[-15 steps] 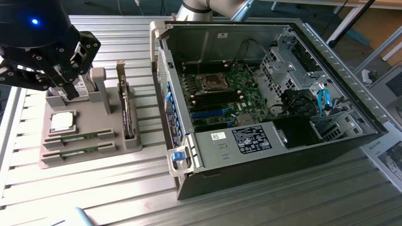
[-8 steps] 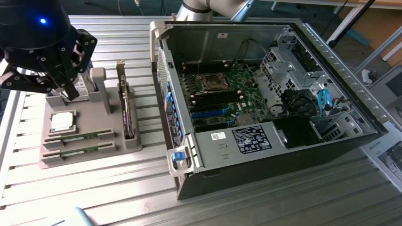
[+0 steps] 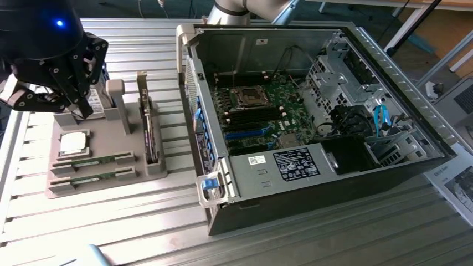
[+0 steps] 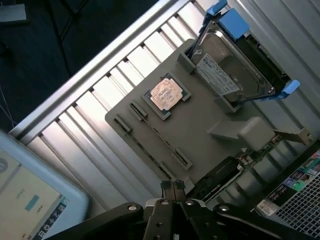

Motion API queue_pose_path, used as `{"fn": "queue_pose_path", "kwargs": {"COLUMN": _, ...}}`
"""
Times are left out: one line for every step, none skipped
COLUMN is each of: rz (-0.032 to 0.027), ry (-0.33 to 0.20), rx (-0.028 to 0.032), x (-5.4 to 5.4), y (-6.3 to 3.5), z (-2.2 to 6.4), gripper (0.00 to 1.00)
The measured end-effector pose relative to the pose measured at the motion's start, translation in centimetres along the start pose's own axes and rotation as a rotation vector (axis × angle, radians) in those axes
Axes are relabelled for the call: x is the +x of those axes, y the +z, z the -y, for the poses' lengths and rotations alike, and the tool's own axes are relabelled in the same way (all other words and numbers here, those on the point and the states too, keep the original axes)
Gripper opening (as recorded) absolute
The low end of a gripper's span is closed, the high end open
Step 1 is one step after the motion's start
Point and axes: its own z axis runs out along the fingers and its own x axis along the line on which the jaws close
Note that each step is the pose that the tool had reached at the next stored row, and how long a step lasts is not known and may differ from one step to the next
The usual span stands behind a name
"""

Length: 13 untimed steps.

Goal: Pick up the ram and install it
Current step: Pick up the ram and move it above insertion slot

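Tray [image 3: 111,145] with two ram sticks [image 3: 94,161] in its near slots, processor [image 3: 74,143] just beyond; gripper [image 4: 172,186] above, fingertips together, empty.

The end effector [image 4: 172,185] points down, fingers together.

The work surface is a table [image 3: 88,221] made of long ribbed metal slats, pale grey, which run side by side and catch a bright, uneven light; the shadows on it are weak. In the wrist view the same slats [image 4: 100,100] end at a straight metal edge, and beyond this edge lies a dark floor [image 4: 75,30]. A screen with a white frame [image 4: 30,200] stands near that edge. Behind the table, at the exterior view's right, there is a brown wooden panel [image 3: 443,27] and thin metal legs [image 3: 411,25] that cross in front of it. A printed sheet [image 3: 454,185] lies on the table near its right side.
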Motion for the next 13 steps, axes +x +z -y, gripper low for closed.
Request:
{"fn": "queue_pose_path", "kwargs": {"rz": -0.0003, "ry": -0.035, "rx": -0.0009, "x": 0.00, "y": 0.04, "z": 0.00, "gripper": 0.10}}
{"fn": "queue_pose_path", "kwargs": {"rz": -0.0007, "ry": -0.068, "rx": -0.0018, "x": 0.00, "y": 0.07, "z": 0.00, "gripper": 0.10}}
{"fn": "queue_pose_path", "kwargs": {"rz": -0.0012, "ry": -0.101, "rx": -0.0027, "x": 0.00, "y": 0.10, "z": 0.00, "gripper": 0.10}}
{"fn": "queue_pose_path", "kwargs": {"rz": -0.0015, "ry": -0.141, "rx": -0.0038, "x": 0.00, "y": 0.14, "z": 0.00, "gripper": 0.10}}
{"fn": "queue_pose_path", "kwargs": {"rz": -0.0018, "ry": -0.161, "rx": -0.0043, "x": 0.00, "y": 0.15, "z": 0.00, "gripper": 0.10}}
{"fn": "queue_pose_path", "kwargs": {"rz": -0.0020, "ry": -0.175, "rx": -0.0047, "x": 0.00, "y": 0.16, "z": 0.00, "gripper": 0.10}}
{"fn": "queue_pose_path", "kwargs": {"rz": -0.0025, "ry": -0.221, "rx": -0.0059, "x": 0.00, "y": 0.21, "z": 0.00, "gripper": 0.10}}
{"fn": "queue_pose_path", "kwargs": {"rz": -0.0028, "ry": -0.246, "rx": -0.0066, "x": 0.00, "y": 0.23, "z": 0.00, "gripper": 0.10}}
{"fn": "queue_pose_path", "kwargs": {"rz": -0.0030, "ry": -0.267, "rx": -0.0072, "x": 0.00, "y": 0.25, "z": 0.00, "gripper": 0.10}}
{"fn": "queue_pose_path", "kwargs": {"rz": -0.0036, "ry": -0.317, "rx": -0.0085, "x": 0.01, "y": 0.30, "z": 0.00, "gripper": 0.10}}
{"fn": "queue_pose_path", "kwargs": {"rz": -0.0040, "ry": -0.352, "rx": -0.0095, "x": 0.01, "y": 0.34, "z": 0.01, "gripper": 0.10}}
{"fn": "queue_pose_path", "kwargs": {"rz": -0.0043, "ry": -0.386, "rx": -0.0104, "x": 0.01, "y": 0.37, "z": 0.00, "gripper": 0.10}}
{"fn": "queue_pose_path", "kwargs": {"rz": -0.0046, "ry": -0.409, "rx": -0.0110, "x": 0.01, "y": 0.39, "z": 0.00, "gripper": 0.10}}
